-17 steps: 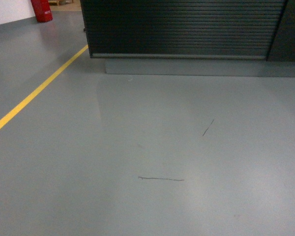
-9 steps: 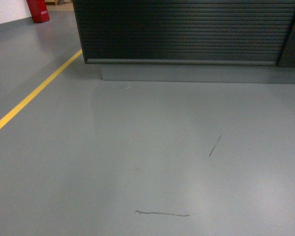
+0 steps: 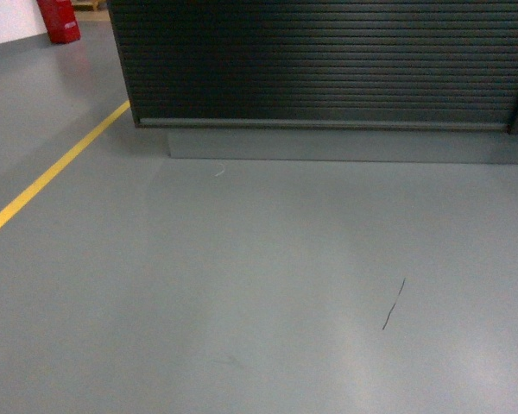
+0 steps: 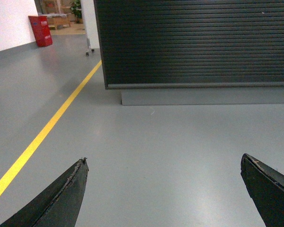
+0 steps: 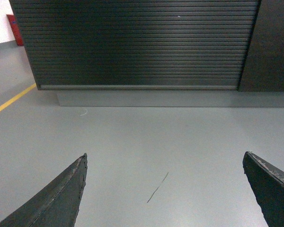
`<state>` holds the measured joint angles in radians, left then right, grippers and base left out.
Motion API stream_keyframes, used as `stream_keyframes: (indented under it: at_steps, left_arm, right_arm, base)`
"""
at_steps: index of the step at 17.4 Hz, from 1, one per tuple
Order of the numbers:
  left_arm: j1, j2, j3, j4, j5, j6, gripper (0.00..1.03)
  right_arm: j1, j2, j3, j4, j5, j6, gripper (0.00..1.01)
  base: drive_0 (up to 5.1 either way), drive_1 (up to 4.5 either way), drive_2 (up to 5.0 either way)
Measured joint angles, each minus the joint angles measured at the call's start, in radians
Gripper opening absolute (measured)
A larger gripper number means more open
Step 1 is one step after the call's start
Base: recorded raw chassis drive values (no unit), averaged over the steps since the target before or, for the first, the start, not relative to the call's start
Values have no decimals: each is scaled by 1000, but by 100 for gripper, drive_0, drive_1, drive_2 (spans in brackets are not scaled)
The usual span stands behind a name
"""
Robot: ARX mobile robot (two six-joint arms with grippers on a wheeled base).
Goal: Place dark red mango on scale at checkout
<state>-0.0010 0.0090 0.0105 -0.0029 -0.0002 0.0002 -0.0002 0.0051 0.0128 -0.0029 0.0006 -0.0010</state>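
Base is on open grey floor [image 3: 268,285] facing the checkout [image 3: 328,60], whose ribbed black front fills the upper part of all three views; only the slatted face and the grey plinth [image 3: 345,145] under it show, the counter top is out of frame. No dark red mango and no scale visible anywhere, so I can't say where either sits (presumably up on the counter or elsewhere, not shown). Left gripper [image 4: 163,189]: fingers spread wide apart at the bottom corners of its wrist view, nothing between them, just floor. Right gripper [image 5: 165,189]: same, spread wide and empty. Both wrist cams look forward and low at the counter, which reads as arms held in a travel pose rather than reaching. Yellow floor line [image 3: 43,177] runs diagonally along the left of the head view, red cabinet-like object [image 3: 59,19] at upper left, dark scuff mark [image 3: 393,304] on the floor at lower right. My read: this is the drive/approach stage, no pick done; next need is getting the mango in view.
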Motion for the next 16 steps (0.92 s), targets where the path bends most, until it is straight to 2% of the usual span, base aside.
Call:
stream_keyframes:
  at_steps: [16]
  left_arm:
    - [0, 0, 0, -4, 0, 0, 98]
  right_arm:
    - [0, 0, 0, -2, 0, 0, 98]
  base:
    - [2, 430, -427]
